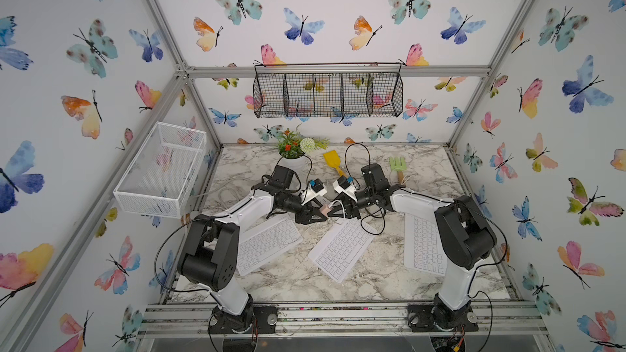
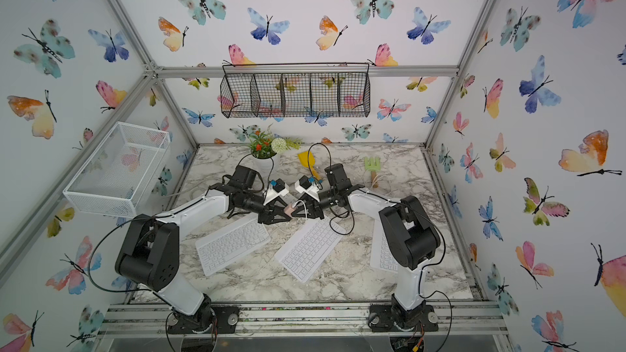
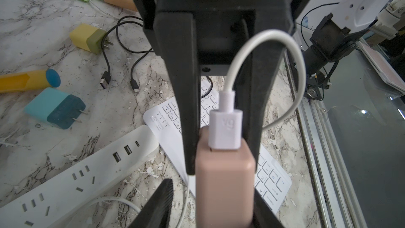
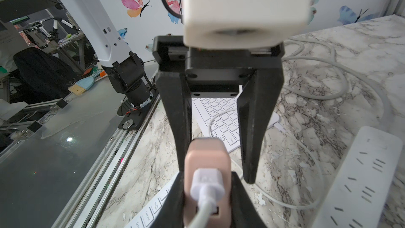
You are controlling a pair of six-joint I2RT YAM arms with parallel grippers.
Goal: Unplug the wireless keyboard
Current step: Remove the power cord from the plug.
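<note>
We note the pink charger [image 4: 207, 163] held mid-air between both grippers: left gripper [image 1: 320, 215] is still closing around it; right gripper [image 3: 221, 143] holds its body.

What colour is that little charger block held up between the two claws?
Pale pink; the charger block shows best in the left wrist view, with a white plug in it.

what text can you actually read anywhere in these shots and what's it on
"6A": embossed on the white usb plug in the pink charger, seen upside down.
"Caps Lock", "A", "Z": keys of the white keyboard.
Other key legends, and any marks on the power strip: too small or blurred.
</note>
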